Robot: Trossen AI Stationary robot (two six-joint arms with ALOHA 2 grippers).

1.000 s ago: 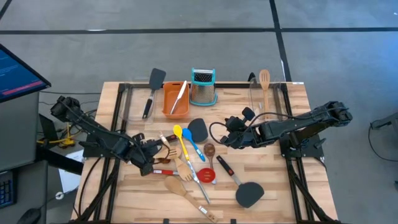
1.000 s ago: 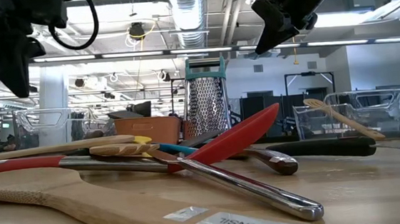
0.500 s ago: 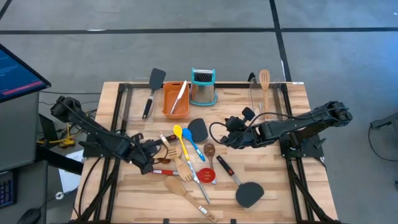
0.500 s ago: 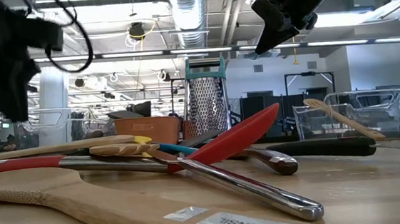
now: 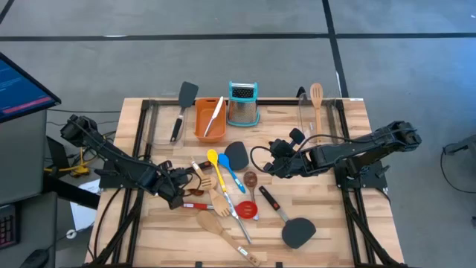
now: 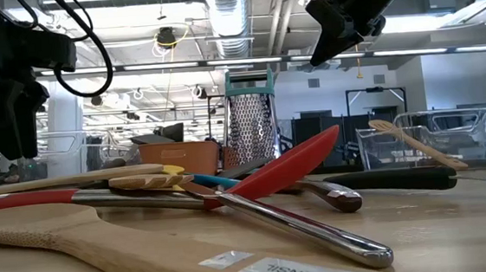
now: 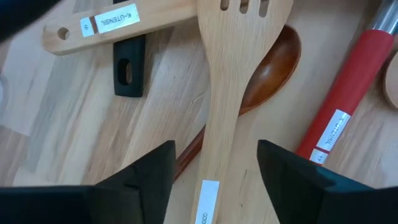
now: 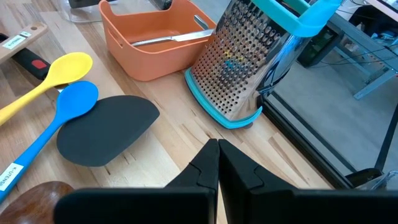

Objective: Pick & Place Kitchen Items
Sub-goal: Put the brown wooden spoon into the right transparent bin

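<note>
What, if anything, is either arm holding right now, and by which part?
Nothing is held. The left gripper has its jaws open astride the handle of the wooden slotted spatula, not clamped on it. The right gripper is shut on nothing, above the table.

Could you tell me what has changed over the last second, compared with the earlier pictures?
The left hand has opened its fingers and now straddles the handle of the wooden slotted spatula without gripping it; in the low view the arm has shifted slightly. Nothing was picked up or let go. The right hand has stayed shut above the table near the black turner, and the utensils, grater and orange tray lie as before.
</note>
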